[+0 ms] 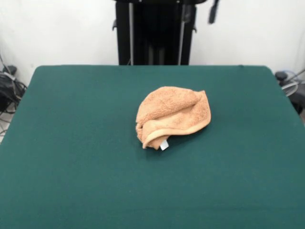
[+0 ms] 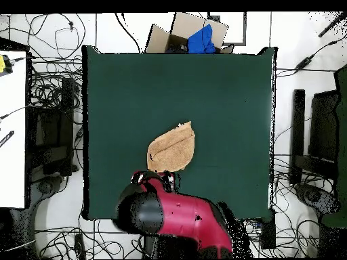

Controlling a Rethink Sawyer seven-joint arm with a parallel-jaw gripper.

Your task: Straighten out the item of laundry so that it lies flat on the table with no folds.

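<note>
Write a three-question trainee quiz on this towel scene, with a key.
1. True or false: the orange towel lies flat with no folds.
2. In the front view, the small white tag shows at the towel's: A) near edge B) far edge C) middle.
3. In the overhead view, does the red arm cover any of the towel?

Key: 1. False: it is bunched, with a hemmed edge folded over. 2. A. 3. No: the arm sits just beyond the towel's edge, over the green table.

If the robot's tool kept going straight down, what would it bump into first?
The tool seems to point down, so probably the green table right beside the towel; depth is unclear, so it might catch the towel's edge.
</note>
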